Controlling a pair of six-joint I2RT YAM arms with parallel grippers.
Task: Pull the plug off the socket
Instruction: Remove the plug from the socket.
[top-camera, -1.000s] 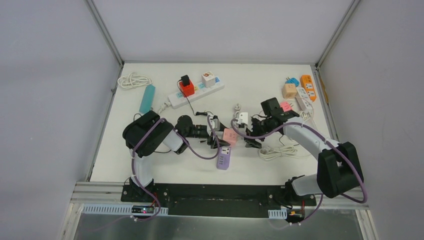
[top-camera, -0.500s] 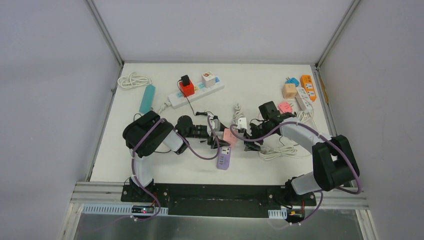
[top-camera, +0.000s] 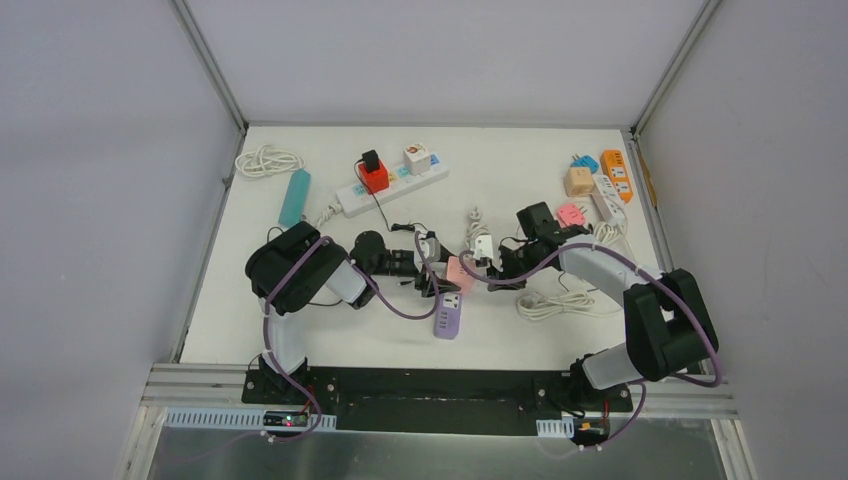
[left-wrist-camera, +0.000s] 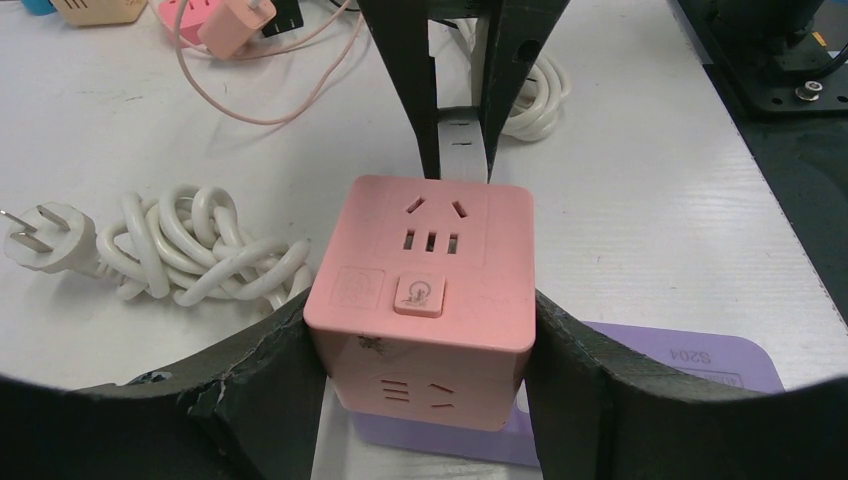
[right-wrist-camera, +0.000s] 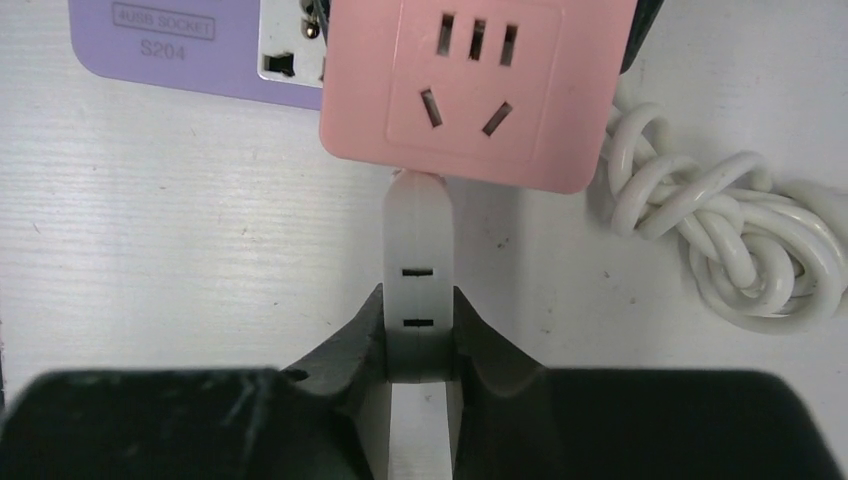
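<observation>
A pink cube socket sits between the fingers of my left gripper, which is shut on its two sides just above the table. A flat white plug sticks out of the cube's far face. My right gripper is shut on the plug's outer end, both pads pressed against its flat sides. From above, the cube and the plug lie mid-table between the left gripper and the right gripper.
A purple USB socket block lies right beside and partly under the cube. A coiled white cable lies to the right. A white power strip with adapters, a blue bar and several coloured sockets sit further back.
My right gripper has lowered a little beside the pink cube and shut on the white plug. The left gripper has kept its hold on the cube without moving.
</observation>
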